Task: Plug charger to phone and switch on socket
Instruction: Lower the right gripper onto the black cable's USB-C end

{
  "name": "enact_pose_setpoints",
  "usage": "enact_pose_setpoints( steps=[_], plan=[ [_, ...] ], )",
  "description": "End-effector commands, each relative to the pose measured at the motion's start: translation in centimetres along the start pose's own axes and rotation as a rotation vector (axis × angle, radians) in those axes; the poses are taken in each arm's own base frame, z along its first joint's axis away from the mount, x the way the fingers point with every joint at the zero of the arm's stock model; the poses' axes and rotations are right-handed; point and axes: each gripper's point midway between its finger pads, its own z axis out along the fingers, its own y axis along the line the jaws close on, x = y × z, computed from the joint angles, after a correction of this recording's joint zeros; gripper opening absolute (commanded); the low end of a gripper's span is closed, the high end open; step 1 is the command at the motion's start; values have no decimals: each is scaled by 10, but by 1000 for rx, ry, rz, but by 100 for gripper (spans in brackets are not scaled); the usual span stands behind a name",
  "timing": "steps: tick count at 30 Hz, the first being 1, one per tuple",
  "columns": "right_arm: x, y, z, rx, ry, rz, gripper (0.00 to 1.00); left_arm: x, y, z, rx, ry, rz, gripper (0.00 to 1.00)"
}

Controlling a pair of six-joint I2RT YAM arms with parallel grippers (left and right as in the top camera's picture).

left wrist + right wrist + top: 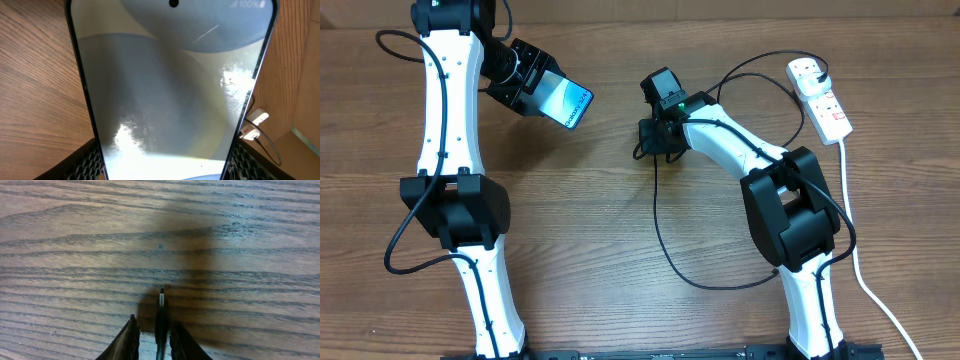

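My left gripper [533, 84] is shut on the phone [566, 103] and holds it tilted above the table at the far left. In the left wrist view the phone's lit screen [170, 90] fills the frame, with my fingers [167, 167] on both of its edges. My right gripper [660, 132] is at mid table, closing on the charger's connector [161, 315]. The connector's metal tip points out past the fingers, just above the wood. The black cable [665, 250] loops toward the front and runs back to its plug [808, 72] in the white socket [828, 105] at the far right.
The socket's thick white cord [855, 250] runs down the right side to the front edge. The socket also shows small in the left wrist view [254, 125], beyond the phone. Bare wooden table [600, 220] lies between the two arms.
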Motion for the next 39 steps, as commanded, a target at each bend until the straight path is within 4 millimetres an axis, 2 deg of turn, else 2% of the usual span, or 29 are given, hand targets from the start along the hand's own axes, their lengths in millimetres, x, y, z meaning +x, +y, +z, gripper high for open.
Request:
enact_pose_setpoints(
  steps=[1, 9, 14, 23, 27, 30, 31, 35, 39],
  plan=[
    [11, -9, 15, 38, 36, 2, 20, 1, -6, -14, 39, -23, 13, 4],
    [18, -16, 14, 76, 60, 3, 16, 2, -6, -14, 37, -21, 12, 4],
    [16, -16, 14, 74, 54, 20, 4, 1, -6, -14, 37, -21, 12, 4],
    [16, -13, 9, 61, 65, 62, 4, 1, -6, -14, 37, -22, 12, 4],
    [5, -1, -17, -19, 71, 26, 4, -1, -4, -14, 28, -34, 19, 4],
    [-1, 15, -48, -130, 80, -57, 4, -1, -4, -14, 26, -38, 61, 4],
    [-3, 22, -69, -198, 84, -97, 4, -1, -4, -14, 25, -38, 89, 4],
    [-1, 31, -99, -317, 91, -135, 4, -1, -4, -14, 24, -39, 140, 4],
    [10, 46, -119, -481, 132, -194, 4, -2, -4, -14, 20, -43, 176, 4]
  ],
)
